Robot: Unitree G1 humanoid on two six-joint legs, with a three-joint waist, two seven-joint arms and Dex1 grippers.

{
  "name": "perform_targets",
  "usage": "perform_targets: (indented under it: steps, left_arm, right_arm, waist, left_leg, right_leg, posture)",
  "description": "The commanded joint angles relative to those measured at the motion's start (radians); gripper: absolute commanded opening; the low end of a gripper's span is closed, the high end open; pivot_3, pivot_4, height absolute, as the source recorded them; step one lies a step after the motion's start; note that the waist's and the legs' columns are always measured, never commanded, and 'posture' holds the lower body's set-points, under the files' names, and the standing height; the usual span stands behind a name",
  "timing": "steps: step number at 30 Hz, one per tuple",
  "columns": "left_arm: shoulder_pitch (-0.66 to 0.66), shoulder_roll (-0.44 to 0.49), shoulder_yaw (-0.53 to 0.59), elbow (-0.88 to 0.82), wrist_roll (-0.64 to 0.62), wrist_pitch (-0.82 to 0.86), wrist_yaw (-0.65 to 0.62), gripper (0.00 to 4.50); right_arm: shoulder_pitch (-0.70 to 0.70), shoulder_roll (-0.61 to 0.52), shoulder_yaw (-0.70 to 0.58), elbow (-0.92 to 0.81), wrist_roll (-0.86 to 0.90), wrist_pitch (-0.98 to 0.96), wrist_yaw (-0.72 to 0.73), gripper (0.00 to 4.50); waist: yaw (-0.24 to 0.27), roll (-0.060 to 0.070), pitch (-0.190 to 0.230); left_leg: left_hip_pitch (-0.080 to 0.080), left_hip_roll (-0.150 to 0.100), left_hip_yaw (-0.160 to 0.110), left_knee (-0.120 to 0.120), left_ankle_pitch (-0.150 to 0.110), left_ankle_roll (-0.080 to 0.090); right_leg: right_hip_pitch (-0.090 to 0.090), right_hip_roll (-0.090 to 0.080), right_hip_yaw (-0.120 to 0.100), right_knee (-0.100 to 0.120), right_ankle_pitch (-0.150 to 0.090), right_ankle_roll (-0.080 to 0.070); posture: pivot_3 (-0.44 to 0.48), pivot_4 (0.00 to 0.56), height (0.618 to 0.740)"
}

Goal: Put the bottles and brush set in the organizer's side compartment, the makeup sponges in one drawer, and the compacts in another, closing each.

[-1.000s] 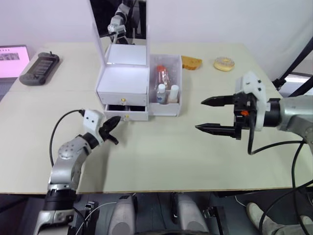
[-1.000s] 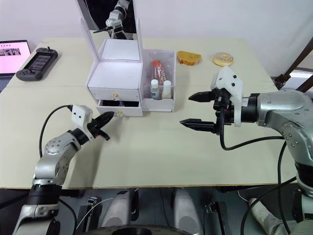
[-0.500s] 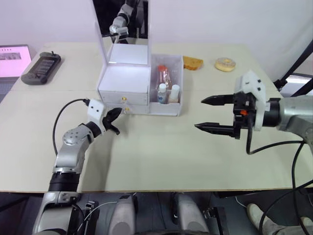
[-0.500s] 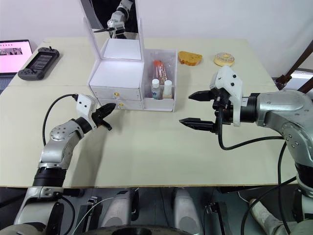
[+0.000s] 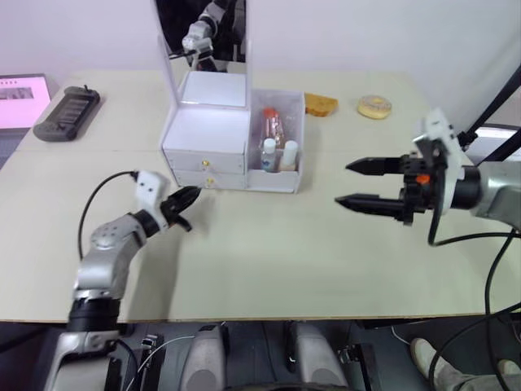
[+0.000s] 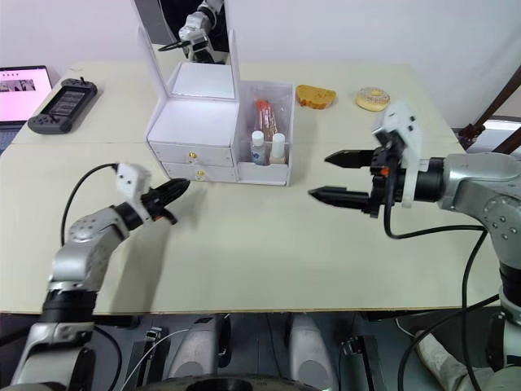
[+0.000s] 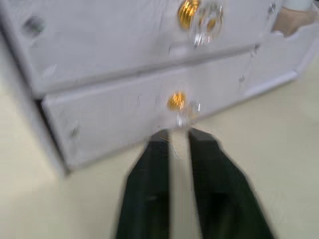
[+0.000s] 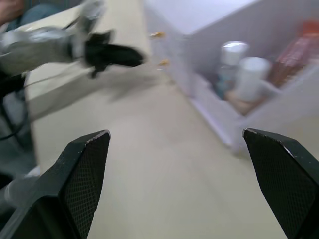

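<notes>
Your job looks nearly done; the white plastic organizer sits toward the table's far edge, both small white-capped bottles in its side compartment, both gold-knobbed drawers look shut; left gripper almost pressed together just before the lower knob; right gripper spread wide, holding nothing.

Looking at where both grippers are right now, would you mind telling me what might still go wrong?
1. The left gripper sits low, just off the organizer's lower drawer; a careless swing might hit the gold knob and shove the light box.
2. The right gripper hovers wide open near the side compartment; moving left, it might knock the bottles.
</notes>
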Motion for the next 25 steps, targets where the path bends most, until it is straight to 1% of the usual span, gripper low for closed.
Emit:
perform_targets:
  steps: [1, 4, 5, 11, 13, 15, 17, 20, 22, 25]
  left_arm:
    - [0.031, 0.088, 0.103, -0.036, -0.062, -0.003, -0.073, 2.73]
    - [0.062, 0.181, 0.187, 0.018, -0.079, -0.012, -0.118, 4.29]
    - [0.066, 0.211, 0.215, 0.046, -0.082, -0.017, -0.130, 4.40]
    - [0.086, 0.348, 0.337, 0.228, -0.093, -0.095, -0.252, 4.40]
    - [0.106, 0.381, 0.360, 0.275, -0.070, -0.125, -0.263, 4.40]
    - [0.120, 0.408, 0.355, 0.309, -0.040, -0.118, -0.242, 4.40]
    - [0.149, 0.410, 0.348, 0.307, -0.023, -0.124, -0.233, 4.40]
    - [0.182, 0.394, 0.330, 0.277, 0.018, -0.129, -0.178, 4.40]
    - [0.196, 0.378, 0.323, 0.263, 0.044, -0.164, -0.143, 4.40]
    - [0.192, 0.362, 0.326, 0.256, 0.040, -0.176, -0.136, 4.40]
  right_arm:
    - [0.064, 0.021, -0.049, 0.045, -0.067, -0.123, 0.014, 4.50]
    - [0.133, 0.047, -0.075, 0.112, -0.135, -0.251, 0.032, 4.50]
    - [0.150, 0.056, -0.087, 0.141, -0.154, -0.289, 0.030, 4.50]
    - [0.256, 0.107, -0.144, 0.342, -0.312, -0.602, 0.027, 4.50]
    - [0.293, 0.127, -0.161, 0.401, -0.351, -0.694, 0.027, 4.50]
    - [0.323, 0.142, -0.167, 0.440, -0.378, -0.764, 0.027, 4.50]
    - [0.345, 0.160, -0.179, 0.473, -0.388, -0.803, 0.016, 4.50]
    - [0.368, 0.176, -0.176, 0.494, -0.405, -0.846, 0.016, 4.50]
    - [0.375, 0.185, -0.175, 0.498, -0.407, -0.869, 0.017, 4.50]
    - [0.369, 0.191, -0.174, 0.499, -0.404, -0.884, 0.013, 4.50]
  waist:
    - [-0.001, 0.000, 0.000]
    - [-0.004, 0.000, 0.000]
    - [-0.004, 0.001, 0.000]
    - [-0.004, 0.001, 0.000]
    - [-0.006, 0.001, 0.000]
    - [-0.006, 0.001, 0.000]
    - [-0.007, 0.001, 0.001]
    - [-0.008, 0.001, 0.001]
    - [-0.009, 0.001, 0.001]
    - [-0.009, 0.001, 0.001]
  left_leg:
    - [0.000, 0.000, 0.000, 0.000, 0.000, 0.000]
    - [0.000, 0.000, 0.000, 0.000, 0.000, 0.000]
    - [0.000, 0.000, 0.000, 0.000, 0.000, 0.000]
    - [0.000, 0.000, 0.001, -0.001, 0.000, 0.000]
    - [0.000, 0.000, 0.001, -0.002, 0.000, 0.000]
    - [0.000, 0.000, 0.002, -0.003, 0.000, 0.000]
    - [0.000, 0.000, 0.002, -0.004, 0.000, 0.000]
    - [0.001, 0.000, 0.002, -0.004, 0.000, 0.000]
    - [0.002, 0.000, 0.002, -0.004, 0.000, -0.001]
    - [0.005, 0.000, 0.002, -0.005, -0.001, -0.001]
  right_leg:
    - [0.000, 0.000, 0.000, 0.000, 0.000, 0.000]
    - [0.000, 0.000, 0.000, 0.000, 0.000, 0.000]
    - [0.000, 0.000, 0.000, -0.001, 0.000, 0.000]
    - [-0.001, 0.000, 0.000, -0.001, 0.000, 0.000]
    - [-0.001, 0.000, 0.000, -0.001, 0.000, 0.000]
    - [-0.002, 0.000, 0.000, -0.001, -0.001, 0.001]
    - [-0.002, 0.000, 0.000, -0.001, -0.001, 0.001]
    - [-0.002, -0.001, 0.000, -0.001, -0.001, 0.001]
    - [-0.001, -0.001, 0.000, -0.001, -0.001, 0.000]
    - [0.000, -0.001, 0.000, -0.001, -0.001, 0.000]
  posture:
    - [0.000, 0.150, 0.740]
    - [0.000, 0.150, 0.740]
    - [0.000, 0.150, 0.740]
    - [0.000, 0.150, 0.740]
    - [0.000, 0.150, 0.740]
    - [0.000, 0.150, 0.740]
    - [0.000, 0.150, 0.740]
    - [0.000, 0.150, 0.740]
    - [0.000, 0.150, 0.740]
    - [0.000, 0.150, 0.740]
